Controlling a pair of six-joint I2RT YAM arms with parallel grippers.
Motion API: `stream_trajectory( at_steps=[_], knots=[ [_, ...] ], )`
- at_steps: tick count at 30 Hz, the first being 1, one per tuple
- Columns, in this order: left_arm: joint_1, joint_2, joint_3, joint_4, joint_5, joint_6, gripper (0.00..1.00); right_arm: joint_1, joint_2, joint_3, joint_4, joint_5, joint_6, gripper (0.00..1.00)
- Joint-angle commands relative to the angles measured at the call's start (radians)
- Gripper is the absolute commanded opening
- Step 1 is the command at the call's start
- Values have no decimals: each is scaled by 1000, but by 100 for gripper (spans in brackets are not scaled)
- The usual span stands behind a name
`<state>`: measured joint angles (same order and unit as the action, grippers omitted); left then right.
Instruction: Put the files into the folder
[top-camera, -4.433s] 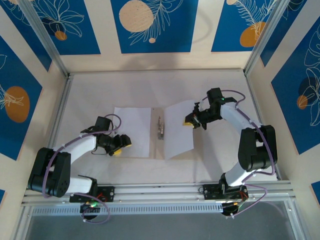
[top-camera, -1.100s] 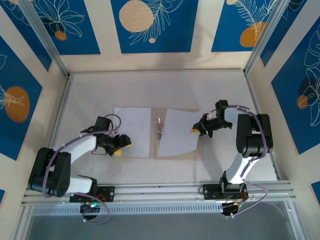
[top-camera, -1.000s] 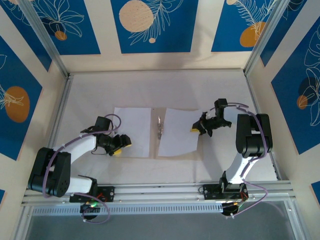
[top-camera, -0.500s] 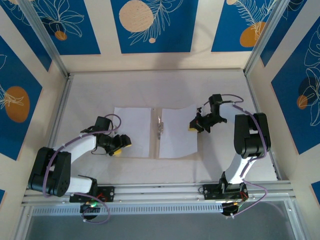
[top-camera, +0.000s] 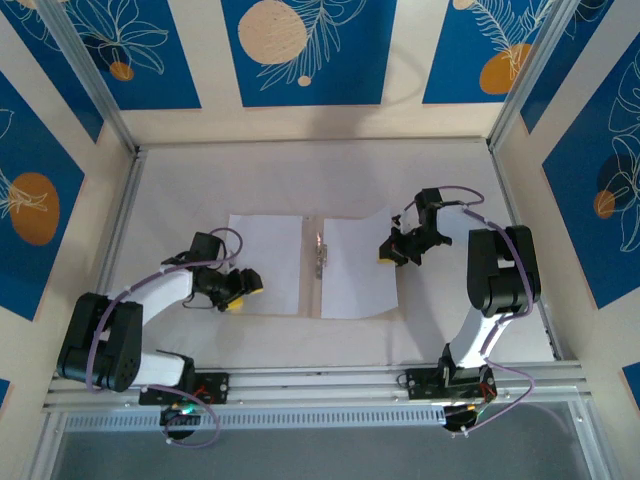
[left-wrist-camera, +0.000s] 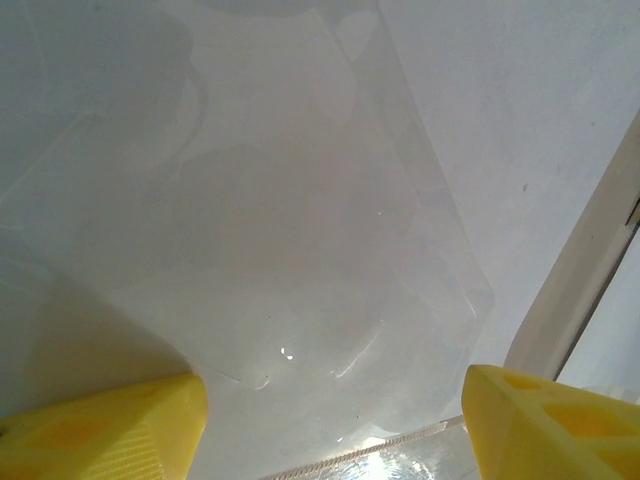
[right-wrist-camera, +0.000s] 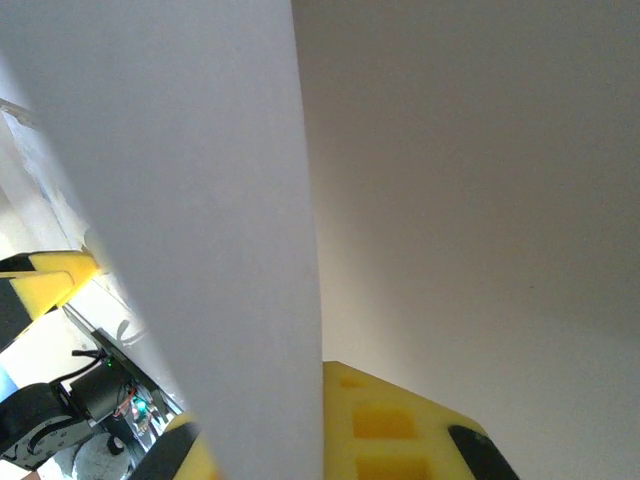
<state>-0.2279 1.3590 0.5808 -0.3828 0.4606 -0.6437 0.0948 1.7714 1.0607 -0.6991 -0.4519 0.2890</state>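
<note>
Top view: the folder (top-camera: 311, 296) lies open and flat mid-table, clip (top-camera: 319, 255) at the spine. One white sheet (top-camera: 358, 265) sits on the right half, roughly squared to the spine, with its far right corner slightly lifted. The right gripper (top-camera: 390, 252) is at that sheet's right edge. The left half (top-camera: 265, 262) is also white; I can't tell whether it's the second sheet or bare folder lining. The left gripper (top-camera: 240, 290) is parked at the left half's near edge.

Left wrist: the left gripper (left-wrist-camera: 335, 425) is spread wide with nothing between the yellow fingertips (left-wrist-camera: 100, 420). It hovers over a glossy white surface (left-wrist-camera: 280, 250), with the folder's spine off to the side.

Right wrist: the right gripper (right-wrist-camera: 260, 440) is narrow, with the sheet (right-wrist-camera: 180, 180) running straight between the pads (right-wrist-camera: 390, 430). It reads as a pinch on the paper's edge.

Status, my read: at least one file is laid inside the open folder and looks near its final spot. Left to do: let go of the sheet, account for the second sheet, and close the cover if that's wanted.
</note>
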Motion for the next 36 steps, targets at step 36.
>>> stream_trajectory(
  at_steps=[36],
  knots=[
    [12,42,-19,-47,-24,33,72,-3,-1,22,-5,-38,-42,0]
  ],
)
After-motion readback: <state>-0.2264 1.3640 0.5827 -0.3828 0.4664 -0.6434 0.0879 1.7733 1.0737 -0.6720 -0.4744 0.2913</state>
